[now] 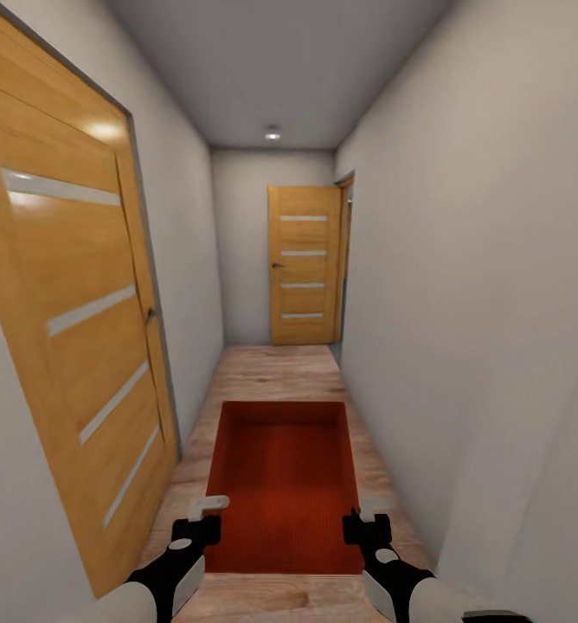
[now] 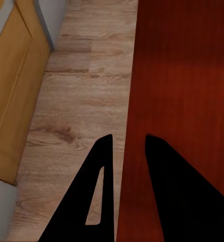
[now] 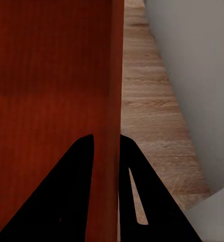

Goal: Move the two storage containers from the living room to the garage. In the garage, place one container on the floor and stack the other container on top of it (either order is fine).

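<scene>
Two grips: I have both grippers pinched on one orange-red bin [image 1: 282, 484], one on each long side wall, and I carry it in front of the trunk down a narrow hallway.
Left gripper [image 1: 204, 512]: closed on the bin's left wall; in the left wrist view its two dark fingers [image 2: 102, 201] straddle the thin wall edge, one inside and one outside.
Right gripper [image 1: 364, 515]: closed on the right wall the same way; the right wrist view shows the wall running between the fingers [image 3: 76, 201].
Bin position: held above the wood-plank floor [image 1: 276, 372], open side up, nothing inside that I can see, roughly level.
Surroundings: pale hallway walls close on both sides, a wooden door [image 1: 73, 346] near on the left, another wooden door [image 1: 305, 264] at the far end.
Weight: I judge it light, since it is empty and thin-walled.
Stiffness: probably rigid enough to carry, though thin walls may flex if I squeeze or pull the arms apart.
Slip: the walls look smooth, so a pinch on the rim could slide if I tilt or jolt it.
Hold: I think the mid-length of each long wall near the rim is the right place, matched on both sides.
</scene>
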### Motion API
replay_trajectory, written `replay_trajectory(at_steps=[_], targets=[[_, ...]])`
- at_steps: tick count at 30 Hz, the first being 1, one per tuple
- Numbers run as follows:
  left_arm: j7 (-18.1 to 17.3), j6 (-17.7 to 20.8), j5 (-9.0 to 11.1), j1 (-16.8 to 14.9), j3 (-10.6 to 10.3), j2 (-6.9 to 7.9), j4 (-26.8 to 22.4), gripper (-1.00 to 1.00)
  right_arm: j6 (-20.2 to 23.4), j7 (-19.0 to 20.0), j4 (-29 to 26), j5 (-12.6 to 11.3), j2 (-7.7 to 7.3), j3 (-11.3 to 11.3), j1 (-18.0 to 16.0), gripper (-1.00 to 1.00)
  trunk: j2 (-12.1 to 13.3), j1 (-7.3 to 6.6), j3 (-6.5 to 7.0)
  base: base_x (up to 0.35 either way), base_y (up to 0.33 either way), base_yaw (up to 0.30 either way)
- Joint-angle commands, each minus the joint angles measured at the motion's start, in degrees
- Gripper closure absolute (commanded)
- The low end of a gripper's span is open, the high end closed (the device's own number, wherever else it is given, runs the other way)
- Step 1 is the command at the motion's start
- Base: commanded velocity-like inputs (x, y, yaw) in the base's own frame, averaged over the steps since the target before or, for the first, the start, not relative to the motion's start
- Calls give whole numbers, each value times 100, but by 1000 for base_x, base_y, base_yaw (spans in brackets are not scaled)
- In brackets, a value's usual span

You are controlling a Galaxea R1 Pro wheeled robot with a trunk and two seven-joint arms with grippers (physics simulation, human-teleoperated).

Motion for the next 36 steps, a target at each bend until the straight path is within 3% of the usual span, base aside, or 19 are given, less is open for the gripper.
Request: replay_trajectory(at_steps=[1,16,36], targets=[[70,-25,38,-3,69,42,23,100,-34,-68,-15,-13,0,-111,-10,100,-7,4,-9,322,96,0],[69,-25,38,-3,67,38,23,100,-47,-68,-15,-9,-1,-110,-10,100,-7,4,-9,322,93,32],[72,-33,33,-3,69,40,23,100,-43,-68,-15,-15,0,-111,-10,100,-7,4,-9,322,5,2]])
